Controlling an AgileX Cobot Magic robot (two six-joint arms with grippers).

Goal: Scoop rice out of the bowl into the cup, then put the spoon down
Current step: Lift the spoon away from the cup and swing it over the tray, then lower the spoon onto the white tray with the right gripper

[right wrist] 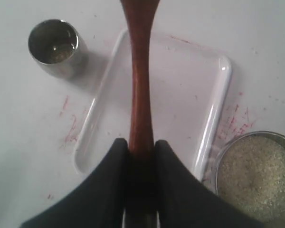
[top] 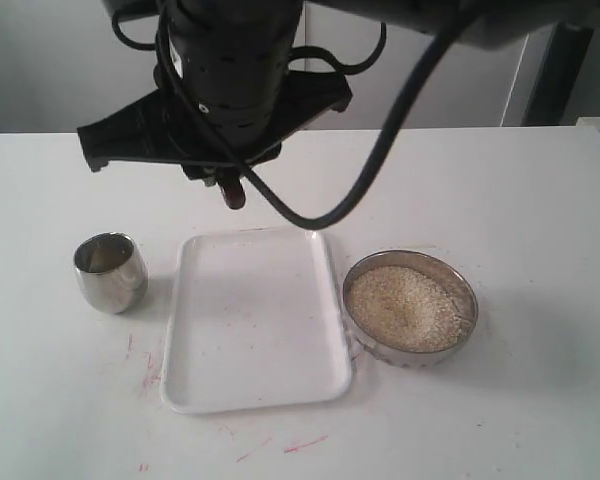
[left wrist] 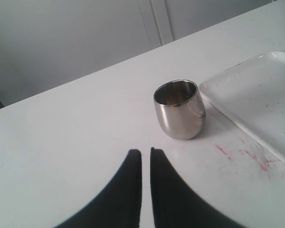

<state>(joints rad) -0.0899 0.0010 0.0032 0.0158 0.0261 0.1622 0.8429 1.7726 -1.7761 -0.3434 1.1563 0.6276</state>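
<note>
Exterior view: set high, tilted down over the table (top: 520, 200). Left wrist view: held low and near, aimed across at the cup (left wrist: 179, 110). Right wrist view: pointed steeply down from above. Cup and tray (right wrist: 180, 95) are shared by all three views; the bowl (top: 410, 357) by the exterior and right wrist views.

The white surface (top: 520, 180) carries three things in a row. The cup (top: 108, 285) stands upright on the left, a little apart from the tray (top: 255, 320) lying flat in the middle. The bowl (top: 408, 357) sits on the right, close against the tray's edge; whether they touch cannot be told. Red smears (top: 300, 443) mark the surface near the tray.
</note>
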